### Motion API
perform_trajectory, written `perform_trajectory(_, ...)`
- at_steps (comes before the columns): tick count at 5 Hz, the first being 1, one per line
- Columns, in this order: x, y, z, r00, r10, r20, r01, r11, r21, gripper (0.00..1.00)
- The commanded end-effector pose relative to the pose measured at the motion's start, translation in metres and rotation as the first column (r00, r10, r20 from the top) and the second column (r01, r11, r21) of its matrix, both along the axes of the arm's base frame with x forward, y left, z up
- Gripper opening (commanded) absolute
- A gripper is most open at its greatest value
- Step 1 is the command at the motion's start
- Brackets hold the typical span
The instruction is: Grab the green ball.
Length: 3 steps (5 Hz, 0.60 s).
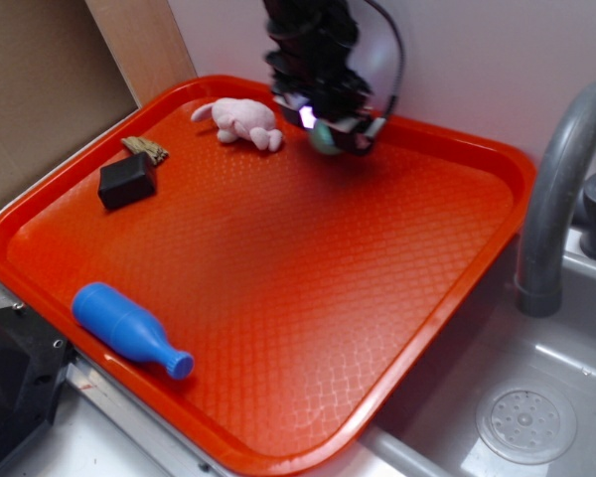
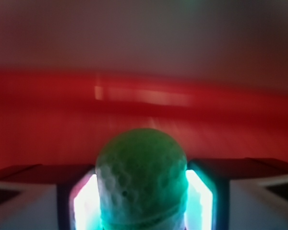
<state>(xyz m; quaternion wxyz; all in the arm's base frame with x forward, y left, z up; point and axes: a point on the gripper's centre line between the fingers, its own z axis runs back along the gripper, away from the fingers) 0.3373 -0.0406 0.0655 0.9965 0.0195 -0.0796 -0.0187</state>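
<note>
On the left side of the orange tray, a blue bottle is lying on its side near the front rim. Behind it, a black block is sitting just beside a small brown object. Further right, near the back rim, a pink plush toy is lying. Just beside the toy, the gripper is hanging over the tray and is clamping the green ball between its fingers. In the wrist view the green ball is sitting between the two lit pads, filling the gap. On the far right, a grey faucet is standing over a sink.
</note>
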Motion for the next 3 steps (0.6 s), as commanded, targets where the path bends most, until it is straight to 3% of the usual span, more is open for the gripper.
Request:
perform_trajectory(1,-0.074,0.034,0.128,0.987,-0.133,-0.091,0.123,0.986,-0.110,0.00)
perform_trajectory(2,-0.125,0.036,0.175,0.985,-0.163,-0.052,0.149,0.967,-0.208,0.00)
perform_trajectory(3,-0.158,0.027,0.207,0.987,-0.158,-0.035,0.149,0.974,-0.173,0.00)
